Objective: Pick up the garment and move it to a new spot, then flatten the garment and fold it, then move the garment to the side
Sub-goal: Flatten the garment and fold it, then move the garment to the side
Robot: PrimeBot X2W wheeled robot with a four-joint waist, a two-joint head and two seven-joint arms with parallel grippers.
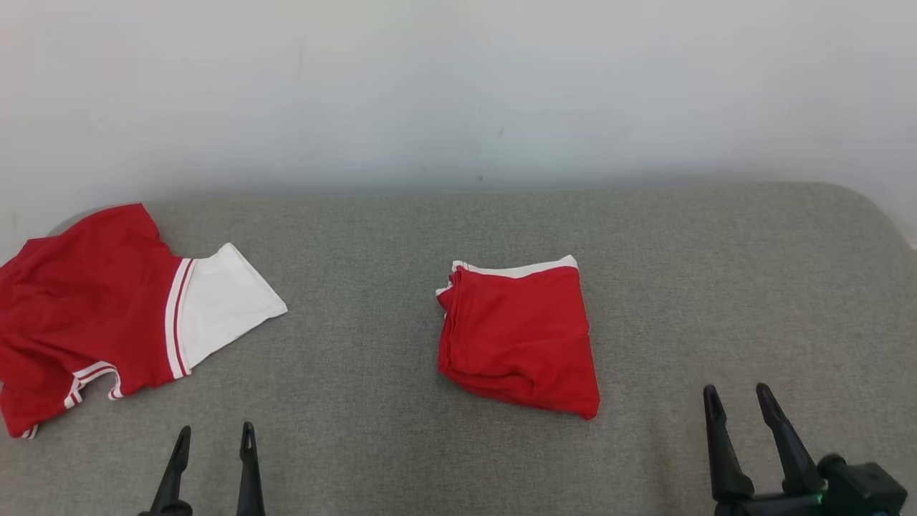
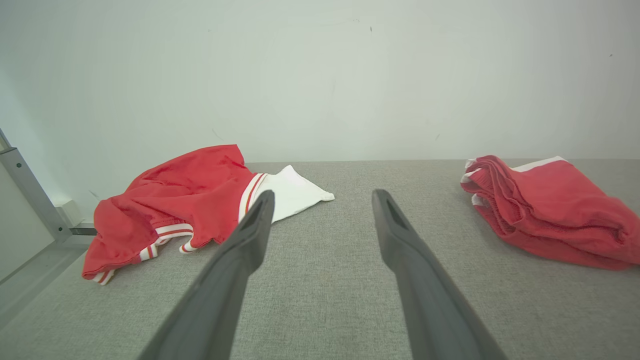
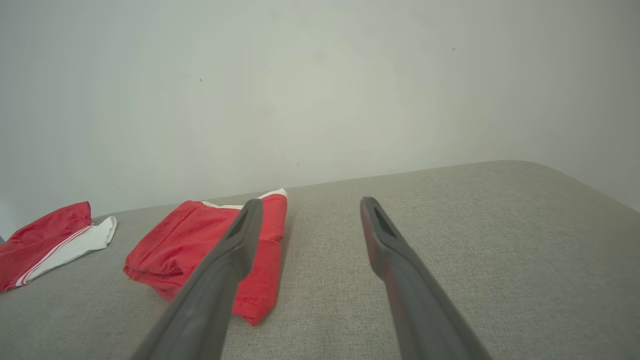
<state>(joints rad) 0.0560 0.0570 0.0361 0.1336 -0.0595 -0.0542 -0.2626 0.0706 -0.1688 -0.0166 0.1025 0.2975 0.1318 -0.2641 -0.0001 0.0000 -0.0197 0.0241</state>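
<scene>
Head view, folded red-and-white cloth garment (image 1: 519, 337) lying centrally on grey woven table (image 1: 372, 401), rumpled red-and-white jersey (image 1: 100, 308) lying at its left end, left gripper (image 1: 216, 428) and right gripper (image 1: 736, 388) hovering at its near edge, left wrist view, left gripper gaping, empty, right wrist view, right gripper gaping, released

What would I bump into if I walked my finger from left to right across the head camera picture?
Crumpled red-and-white shirt → folded red garment → right gripper, with its jaws apart. The left gripper sits below the shirt's right part, so its place in the order is unclear and I left it out.
</scene>
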